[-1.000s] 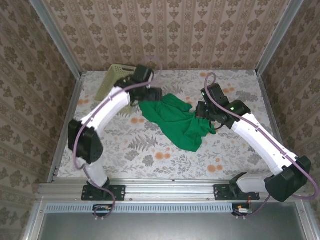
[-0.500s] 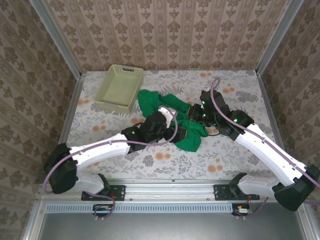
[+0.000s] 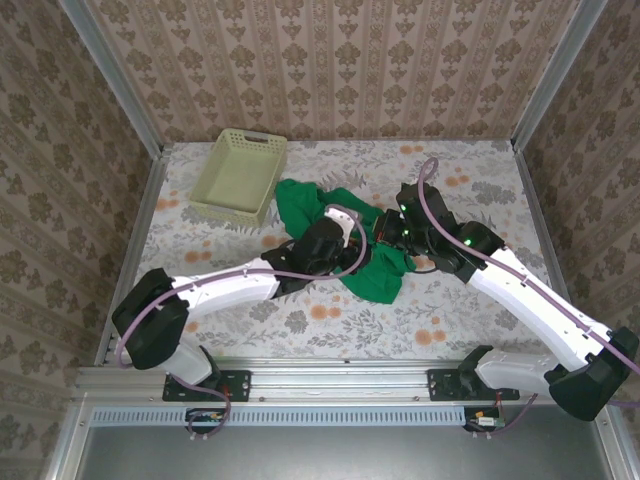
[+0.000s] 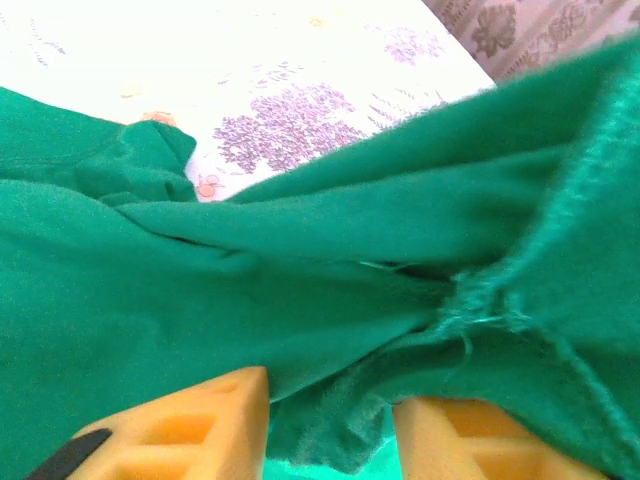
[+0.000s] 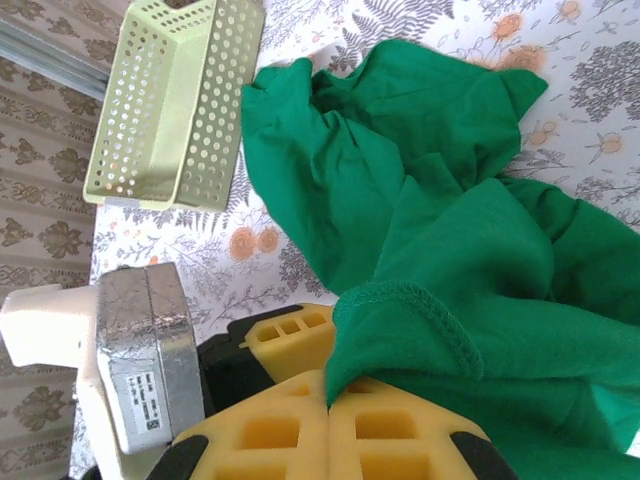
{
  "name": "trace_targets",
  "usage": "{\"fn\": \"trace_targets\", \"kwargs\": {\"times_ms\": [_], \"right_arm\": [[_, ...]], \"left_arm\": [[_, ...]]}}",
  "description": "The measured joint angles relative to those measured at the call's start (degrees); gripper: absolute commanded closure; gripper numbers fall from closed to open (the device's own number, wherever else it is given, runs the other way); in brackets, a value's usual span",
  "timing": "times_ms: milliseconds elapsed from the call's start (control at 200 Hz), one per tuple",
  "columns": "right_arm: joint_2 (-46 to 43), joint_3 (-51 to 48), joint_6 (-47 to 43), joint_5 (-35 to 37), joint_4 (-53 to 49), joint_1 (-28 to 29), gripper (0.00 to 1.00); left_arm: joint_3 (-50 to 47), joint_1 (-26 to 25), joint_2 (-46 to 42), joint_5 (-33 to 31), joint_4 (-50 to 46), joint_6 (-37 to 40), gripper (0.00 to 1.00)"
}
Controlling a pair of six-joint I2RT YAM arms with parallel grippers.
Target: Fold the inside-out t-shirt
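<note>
R tool [image 5: 327, 392] pinches t-shirt [image 5: 430, 190] hem; L tool [image 4: 330, 415] straddles cloth, grip unclear. It may catch 2 layers and bunch.

Your t-shirt [image 5: 420, 200] is soft, matt green knit cloth with a stitched hem and loose threads at its seams. The basket [image 5: 215, 110] at the far left is smooth, pale, perforated plastic with a slight sheen. The tabletop [image 3: 450, 310] has a matt floral-printed covering, the right claw [image 5: 328, 400] and left claw [image 4: 330, 440] carry matt yellow moulded pads, and the white arm shells [image 3: 230, 290] look glossy.
</note>
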Motion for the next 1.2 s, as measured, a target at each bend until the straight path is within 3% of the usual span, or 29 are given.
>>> {"fn": "trace_targets", "kwargs": {"times_ms": [85,270,475,615,665,775,885,950,1025,1200], "right_arm": [[0.0,0.0,-0.4,0.2,-0.3,-1.3,1.0],[2.2,1.4,-3.5,0.2,-2.0,-4.8,1.0],[12.1,10.0,-8.3,0.1,-3.3,-5.1,1.0],[16.3,14.2,-11.4,0.0,-3.7,-5.5,0.84],[17.7,15.7,-12.7,-0.4,-4.1,-5.9,0.81],[22.5,20.5,-13.3,-6.5,-4.0,-8.5,0.89],[32.7,31.2,-13.7,-10.1,-4.8,-10.4,0.93],[38.6,37.4,-14.2,-9.9,-6.2,-10.5,0.81],[40.9,38.0,-15.3,-8.4,-7.2,-10.3,0.68],[32.8,18.8,-18.0,-5.6,-5.7,-10.0,0.49]], "left_arm": [[0.5,0.7,0.0,-0.1,-1.0,-0.1,1.0],[0.7,2.0,-1.4,-0.2,-4.0,1.4,1.0],[-3.1,4.8,-10.8,-0.2,-7.0,1.5,1.0],[-4.4,6.8,-16.3,-0.1,-9.7,2.3,1.0],[-5.4,8.7,-18.5,0.5,-10.6,2.3,1.0],[-7.2,15.6,-21.3,1.3,-13.9,2.3,1.0],[-6.3,22.8,-19.4,1.6,-18.3,2.3,1.0],[-5.2,25.9,-17.1,2.0,-21.0,2.3,1.0],[-4.6,28.5,-15.5,2.2,-23.7,2.3,1.0],[-4.8,31.7,-15.4,2.8,-27.4,2.3,1.0]]}}
